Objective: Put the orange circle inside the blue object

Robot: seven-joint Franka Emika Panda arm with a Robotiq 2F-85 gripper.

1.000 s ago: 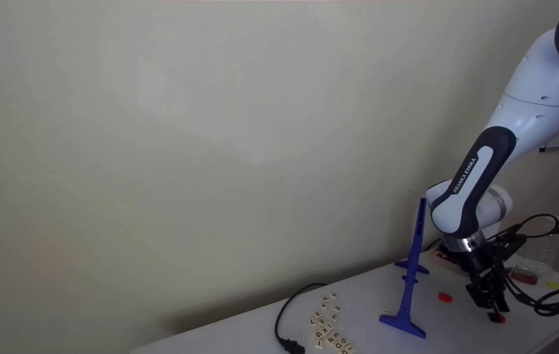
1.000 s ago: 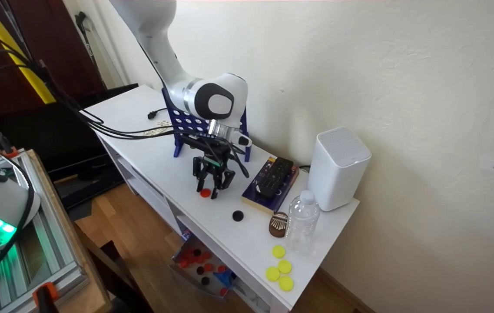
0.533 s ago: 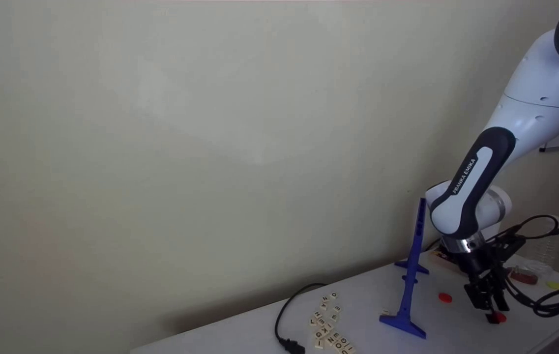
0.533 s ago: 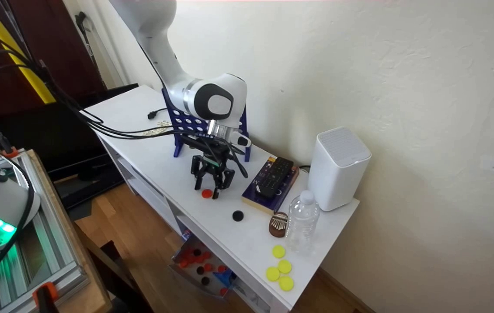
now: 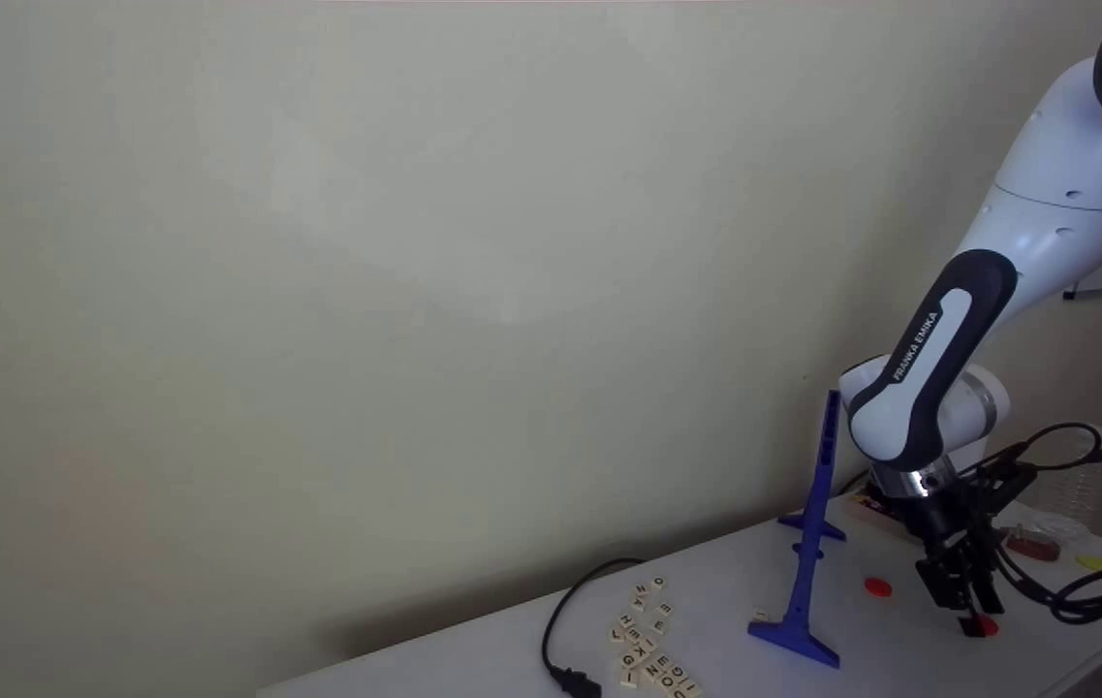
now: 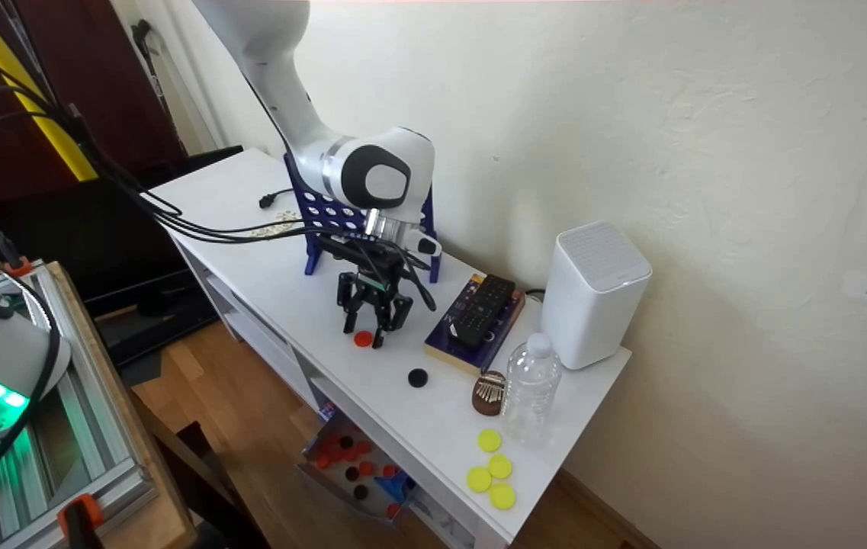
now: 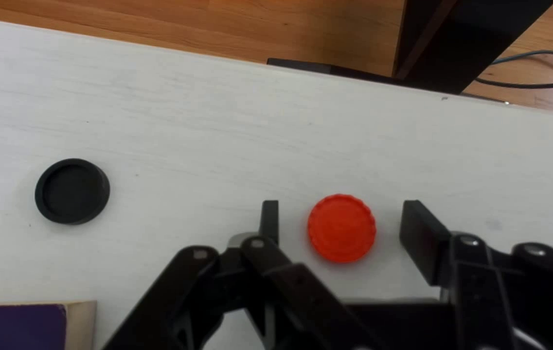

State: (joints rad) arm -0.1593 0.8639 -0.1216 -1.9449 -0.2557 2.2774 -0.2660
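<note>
Over the last second our black two-finger gripper has spread a little, and the flat red-orange plastic disc with a scalloped rim, which we take for the task's circle, now sits more squarely in the gap; in an exterior view more of it shows past the black fingers than before. They stand parted and grasp nothing: the wrist view gives us bare white table on both sides of the disc.

The disc lies flat, nearer the table's free long edge than the edge along the pale wall. Well apart from it stands the upright blue plastic rack with round holes, one foot close to the wall edge. Another round red plastic disc lies between the two, and a round black plastic disc lies on the side away from the rack.

For the task, we read this as a grasp being lined up afresh, with the insertion not yet begun. Closing evenly should pinch the rim; we cannot tell whether the fingertips sit low enough, and a high pinch could let the thin disc slip
</note>
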